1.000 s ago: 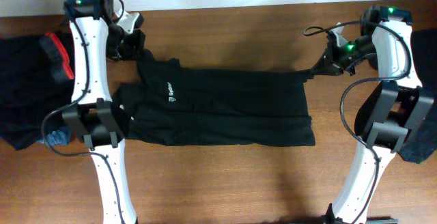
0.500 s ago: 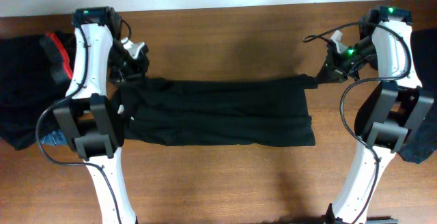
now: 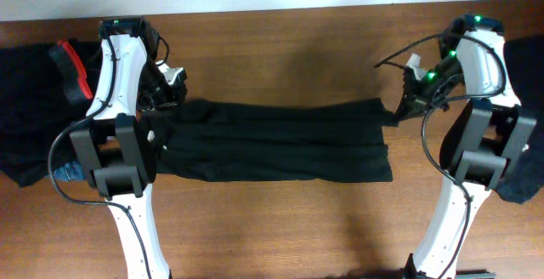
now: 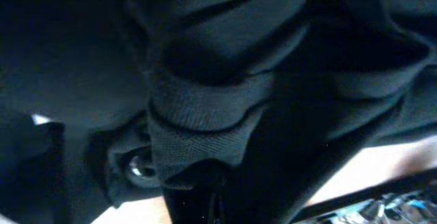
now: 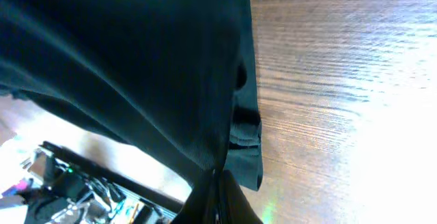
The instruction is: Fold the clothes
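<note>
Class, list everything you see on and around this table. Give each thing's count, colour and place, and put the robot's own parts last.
stretched garment: one, black, across the table's middle, held between the two arms
clothes pile: one heap, black, at the table's left edge; number of pieces unclear
band: one, red-orange, on that pile
dark cloth: one, blue-black, at the right edge, partly behind the right arm
table: one, brown wood, under everything
left arm: one, white and black, left side, jaws shut on the garment's left end
right arm: one, white and black, right side, jaws shut on the garment's right end
</note>
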